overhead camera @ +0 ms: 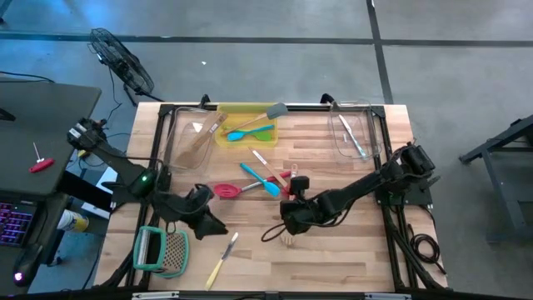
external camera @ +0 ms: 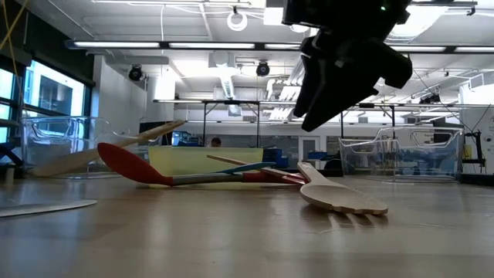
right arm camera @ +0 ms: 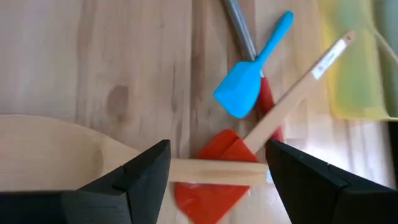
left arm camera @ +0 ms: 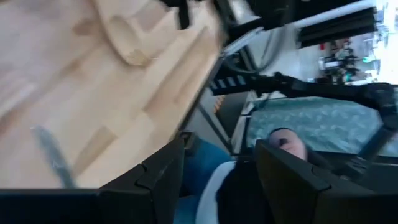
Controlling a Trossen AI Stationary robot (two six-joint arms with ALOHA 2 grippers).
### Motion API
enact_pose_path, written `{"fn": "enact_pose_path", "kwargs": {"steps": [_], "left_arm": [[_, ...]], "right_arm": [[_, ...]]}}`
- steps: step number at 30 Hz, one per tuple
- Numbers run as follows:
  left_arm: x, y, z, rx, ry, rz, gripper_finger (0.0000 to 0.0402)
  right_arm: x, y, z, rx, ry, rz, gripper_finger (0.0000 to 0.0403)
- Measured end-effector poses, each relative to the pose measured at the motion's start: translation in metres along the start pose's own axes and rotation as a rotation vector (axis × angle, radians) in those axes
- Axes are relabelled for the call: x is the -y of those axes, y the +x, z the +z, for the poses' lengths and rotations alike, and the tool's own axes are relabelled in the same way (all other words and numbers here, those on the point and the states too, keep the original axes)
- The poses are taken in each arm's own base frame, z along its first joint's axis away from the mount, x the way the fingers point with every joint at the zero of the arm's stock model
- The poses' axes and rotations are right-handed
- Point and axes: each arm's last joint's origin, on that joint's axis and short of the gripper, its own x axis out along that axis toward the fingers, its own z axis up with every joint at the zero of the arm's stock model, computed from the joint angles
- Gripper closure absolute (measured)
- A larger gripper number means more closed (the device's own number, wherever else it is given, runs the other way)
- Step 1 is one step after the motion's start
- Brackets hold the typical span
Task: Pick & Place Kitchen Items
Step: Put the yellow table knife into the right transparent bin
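Kitchen items lie scattered mid-table: a red spatula (overhead camera: 226, 190), a blue spatula (overhead camera: 260, 179) and a pale wooden fork (external camera: 340, 197) flat on the wood. My right gripper (right arm camera: 217, 155) hangs open above the fork's handle (right arm camera: 217, 169), clear of it, with a red blade (right arm camera: 214, 186) and the blue spatula (right arm camera: 245, 81) beyond. My left gripper (left arm camera: 219, 149) is open with nothing between its fingers, at the near left (overhead camera: 204, 218), pointing past the table's near edge. A yellow-handled knife (overhead camera: 223, 258) lies near it.
A yellow tray (overhead camera: 225, 133) with a blue and a green utensil stands at the far centre, between two clear bins (overhead camera: 179, 137) (overhead camera: 366, 133). A green-framed tool (overhead camera: 160, 250) lies at the near left corner. A person (left arm camera: 286, 140) shows beyond the near edge.
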Motion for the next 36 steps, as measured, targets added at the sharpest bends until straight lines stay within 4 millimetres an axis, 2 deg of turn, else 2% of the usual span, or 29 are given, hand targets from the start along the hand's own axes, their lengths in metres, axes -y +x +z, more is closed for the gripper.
{"fn": "enact_pose_path", "kwargs": {"steps": [4,7,10,14,17,21,25,28,36], "left_arm": [[0.034,-0.001,0.0,0.011,0.034,-0.054,0.0208],[0.061,-0.007,0.0,0.0,0.104,0.002,0.0208],[0.08,-0.012,-0.004,-0.011,0.15,0.161,0.0208],[0.09,-0.007,-0.019,-0.01,0.144,0.425,0.0208],[0.091,0.014,-0.037,-0.02,0.105,0.575,0.0208],[0.084,0.058,-0.064,-0.138,0.054,0.74,0.0208],[0.066,0.098,-0.087,-0.276,0.004,0.895,0.0208],[0.051,0.123,-0.099,-0.312,-0.006,0.977,0.0208],[0.024,0.16,-0.117,-0.263,-0.051,1.076,0.0208]], "right_arm": [[-0.002,0.001,0.003,0.016,-0.009,0.095,0.0145],[-0.006,-0.001,0.006,0.033,-0.005,0.185,0.0145],[-0.013,-0.004,0.007,0.047,-0.011,0.26,0.0145],[-0.023,-0.01,0.006,0.054,-0.031,0.331,0.0145],[-0.028,-0.013,0.005,0.059,-0.041,0.348,0.0145],[-0.034,-0.017,0.003,0.064,-0.057,0.357,0.0145],[-0.04,-0.021,0.001,0.066,-0.071,0.368,0.0145],[-0.045,-0.025,0.0,0.07,-0.081,0.376,0.0145],[-0.052,-0.029,-0.002,0.07,-0.101,0.415,0.0145]]}}
